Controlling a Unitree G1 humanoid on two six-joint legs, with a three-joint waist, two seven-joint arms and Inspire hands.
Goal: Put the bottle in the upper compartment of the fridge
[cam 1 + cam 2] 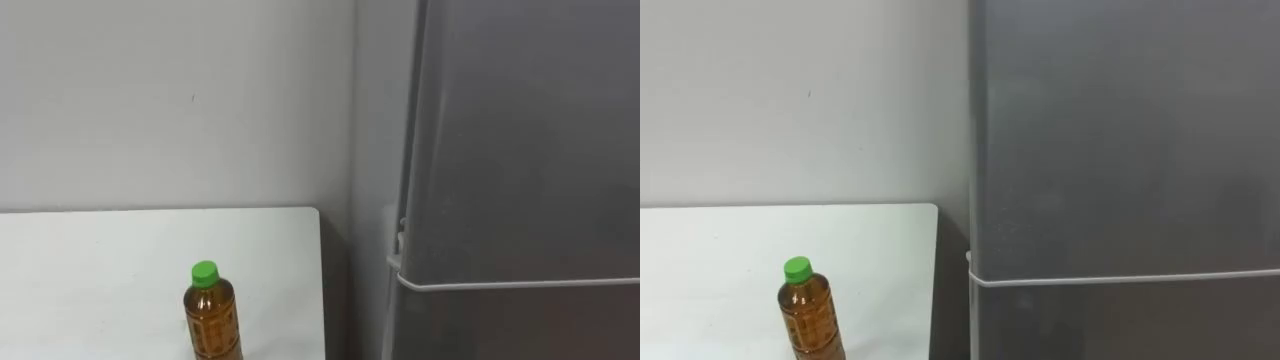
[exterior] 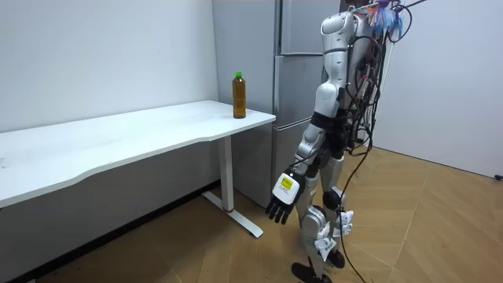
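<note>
An amber bottle (image 1: pixel 212 318) with a green cap stands upright on the white table (image 1: pixel 110 260), close to the table's right end. The grey fridge (image 1: pixel 520 150) rises just right of the table with its doors closed. A pale seam (image 1: pixel 520 284) divides the upper door from the lower one. In the room view I stand on the wooden floor facing the fridge (image 2: pixel 295 79), a step from the bottle (image 2: pixel 239 94). My left hand (image 2: pixel 279 206) hangs low beside my leg, fingers relaxed and holding nothing.
A narrow dark gap (image 1: pixel 338 290) separates the table's end from the fridge side. A white wall (image 1: pixel 170 100) runs behind the table. The long table (image 2: pixel 118 137) stretches toward the room view's left, with open floor (image 2: pixel 440 228) behind me.
</note>
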